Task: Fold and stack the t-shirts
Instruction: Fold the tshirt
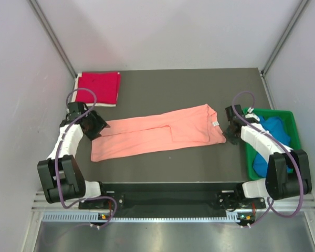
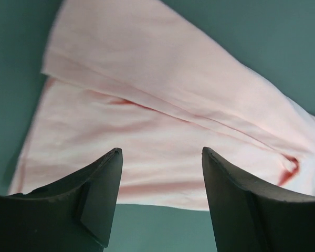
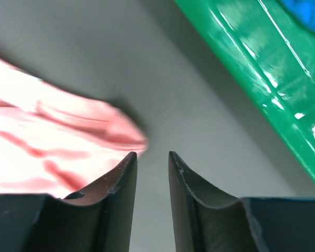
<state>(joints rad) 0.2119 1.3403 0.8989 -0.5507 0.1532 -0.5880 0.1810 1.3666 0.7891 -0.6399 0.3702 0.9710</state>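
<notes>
A salmon-pink t-shirt (image 1: 157,131) lies folded into a long strip across the middle of the table. My left gripper (image 1: 97,126) hangs open over its left end. In the left wrist view the pink cloth (image 2: 147,105) spreads beyond the fingers of that gripper (image 2: 160,152), with nothing between them. My right gripper (image 1: 232,134) sits just off the shirt's right end. Its jaws (image 3: 152,154) stand slightly apart over bare table, with the pink edge (image 3: 52,142) to their left. A folded crimson-red t-shirt (image 1: 98,86) rests at the back left. A bright blue t-shirt (image 1: 275,134) lies bunched in the tray.
A green plastic tray (image 1: 275,112) stands at the right edge, close beside the right arm; its wall (image 3: 262,68) fills the upper right of the right wrist view. White walls enclose the table on three sides. Dark table shows behind and in front of the pink shirt.
</notes>
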